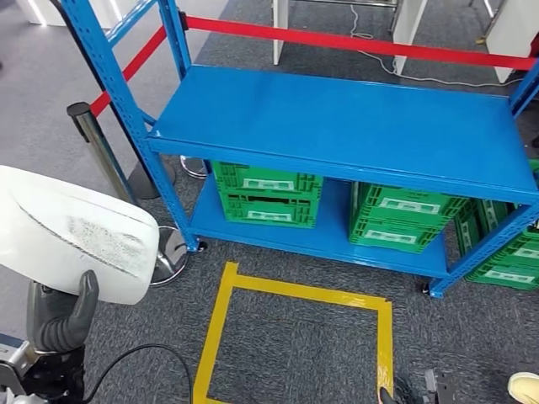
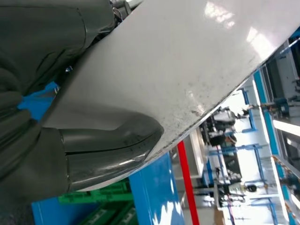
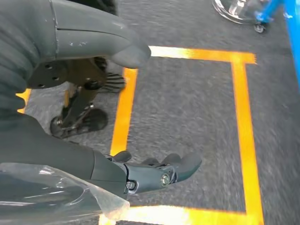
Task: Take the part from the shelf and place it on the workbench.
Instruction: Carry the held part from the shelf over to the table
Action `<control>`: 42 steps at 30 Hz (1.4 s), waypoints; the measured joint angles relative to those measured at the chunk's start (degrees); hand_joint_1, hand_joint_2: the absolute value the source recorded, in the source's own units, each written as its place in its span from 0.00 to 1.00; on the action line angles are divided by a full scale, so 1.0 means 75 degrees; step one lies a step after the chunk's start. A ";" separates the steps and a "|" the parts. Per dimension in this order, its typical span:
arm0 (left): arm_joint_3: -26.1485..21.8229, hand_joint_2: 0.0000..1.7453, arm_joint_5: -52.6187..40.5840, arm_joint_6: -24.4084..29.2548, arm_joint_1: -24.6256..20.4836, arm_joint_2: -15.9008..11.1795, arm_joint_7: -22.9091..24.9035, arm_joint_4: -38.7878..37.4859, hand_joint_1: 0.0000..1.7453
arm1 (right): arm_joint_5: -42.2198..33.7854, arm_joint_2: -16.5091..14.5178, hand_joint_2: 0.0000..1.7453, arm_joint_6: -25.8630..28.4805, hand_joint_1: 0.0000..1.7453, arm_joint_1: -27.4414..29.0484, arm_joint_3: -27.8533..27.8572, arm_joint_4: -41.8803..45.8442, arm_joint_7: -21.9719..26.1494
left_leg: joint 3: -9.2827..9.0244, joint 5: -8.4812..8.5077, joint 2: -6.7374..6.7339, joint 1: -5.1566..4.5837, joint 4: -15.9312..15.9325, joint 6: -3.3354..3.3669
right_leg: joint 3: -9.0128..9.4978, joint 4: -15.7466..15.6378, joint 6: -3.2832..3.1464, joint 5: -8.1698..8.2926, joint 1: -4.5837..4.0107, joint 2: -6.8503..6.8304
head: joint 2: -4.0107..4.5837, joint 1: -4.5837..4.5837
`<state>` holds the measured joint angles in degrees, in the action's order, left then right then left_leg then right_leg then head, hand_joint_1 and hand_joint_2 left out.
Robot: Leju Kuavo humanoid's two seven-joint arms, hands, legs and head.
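Left hand [image 1: 61,316] grips white part [image 1: 70,231] at lower left of head view, long axis pointing right toward shelf [image 1: 343,118]. Right hand [image 3: 155,171] empty, fingers spread. Bench unseen.

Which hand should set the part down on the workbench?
Left. The left hand already grips the white part, thumb over its edge. The right hand hangs open over the yellow tape square, holding nothing.

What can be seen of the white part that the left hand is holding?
The white part is a smooth, glossy, curved shell, like moulded plastic, with grey scuffs and speckles on its face. It is held tilted up, off the shelf, at the robot's left. The left hand grips it from below, thumb pressed on its surface near the edge.
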<state>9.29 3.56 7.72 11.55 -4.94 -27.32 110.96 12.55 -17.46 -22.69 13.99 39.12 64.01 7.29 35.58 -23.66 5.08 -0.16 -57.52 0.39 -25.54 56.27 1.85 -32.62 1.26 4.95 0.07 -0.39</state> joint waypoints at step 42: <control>-0.0225 1.00 0.0029 0.0647 0.1053 -0.0170 -0.0528 0.0203 1.00 | -0.0685 0.0895 1.00 0.0494 0.00 0.1470 -0.2136 -0.0065 -0.0991 | -0.0180 -0.0803 -0.0805 0.0147 -0.1133 -0.0305 | -0.0045 -0.0036 -0.0252 -0.0024 -0.0013 -0.1315 | 0.0000 0.0135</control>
<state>7.61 3.78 12.57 19.44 -6.22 -31.28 112.49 7.41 -10.74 -18.98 25.01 23.10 63.53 -0.14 34.22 -29.68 -0.95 0.94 -66.02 -1.90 -25.88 56.00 -0.05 -32.80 1.16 -4.92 0.07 0.62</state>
